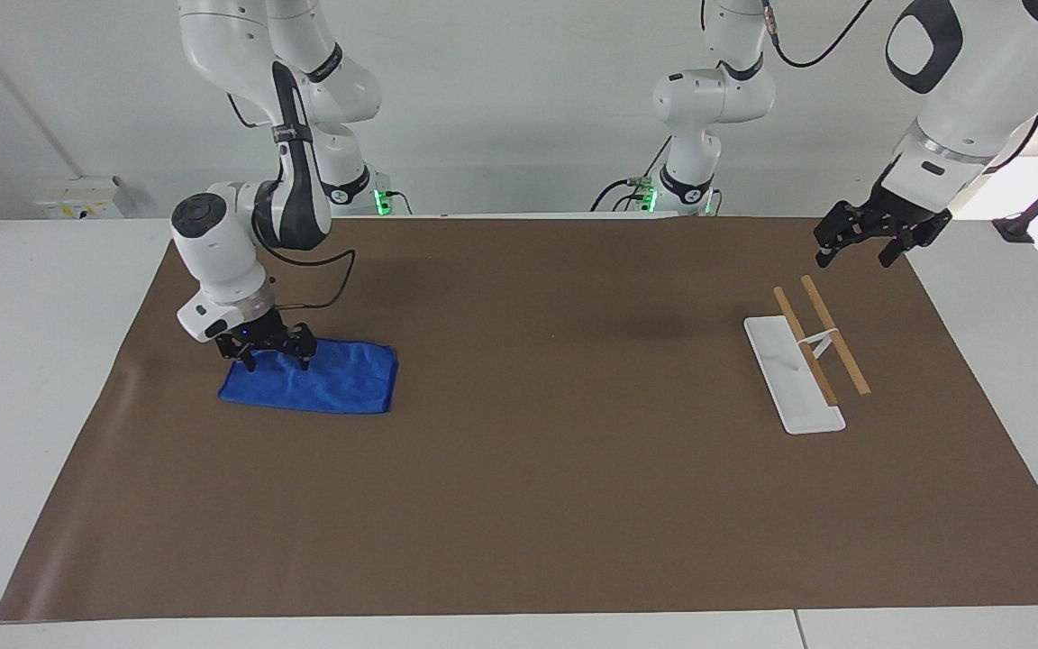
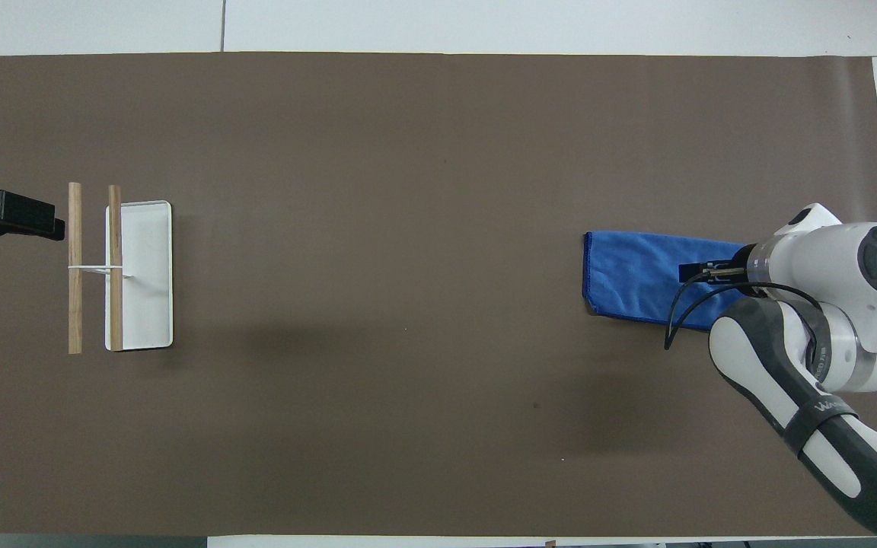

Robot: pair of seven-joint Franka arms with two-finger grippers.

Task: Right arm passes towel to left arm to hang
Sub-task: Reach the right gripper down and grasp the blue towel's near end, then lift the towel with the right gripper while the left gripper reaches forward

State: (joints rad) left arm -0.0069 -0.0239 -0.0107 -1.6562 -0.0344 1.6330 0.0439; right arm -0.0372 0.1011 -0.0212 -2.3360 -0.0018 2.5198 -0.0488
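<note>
Open right gripper (image 1: pixel 276 361) low over the flat blue towel (image 1: pixel 321 383).

Two high, distant cameras, facing and overhead, half-turned, sharing the brown mat (image 1: pixel 573 505).

Under the right gripper (image 1: pixel 276 359) lies the towel (image 1: pixel 330 383), a soft blue cloth with a fine, matt, faintly rumpled pile. It rests on a brown mat (image 1: pixel 528 469), smooth and matt like paper. Near the left gripper (image 1: pixel 854 255) stands a rack (image 1: pixel 794 379) with a smooth white base and two bare, pale wooden rails. Both arms wear glossy white shells; the grippers look matt black.
</note>
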